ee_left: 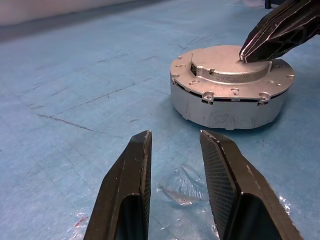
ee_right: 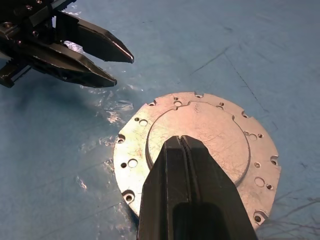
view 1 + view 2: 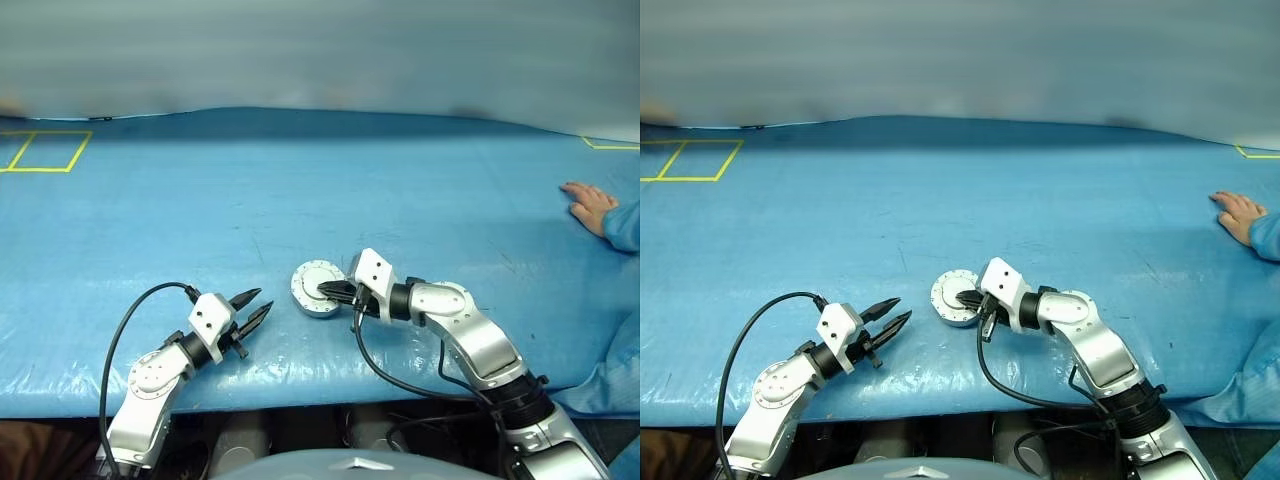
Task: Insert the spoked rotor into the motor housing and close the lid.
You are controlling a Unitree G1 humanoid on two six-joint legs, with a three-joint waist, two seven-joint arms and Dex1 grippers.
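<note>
Lid [image 2: 200,135] shut on motor housing [image 1: 225,107], right gripper [image 3: 335,291] (fingers pressed together) atop it, left gripper [image 3: 255,308] spread nearby.

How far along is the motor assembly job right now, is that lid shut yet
Nearly finished, it seems. The lid lies flat on the motor housing, smooth face up, so the rotor is presumably inside, though hidden. In hand: the right gripper, shut, has its tips on the lid's top, seemingly pressing it down. The left gripper waits open beside the housing, holding nothing. Left: confirm the lid is seated and withdraw.
</note>
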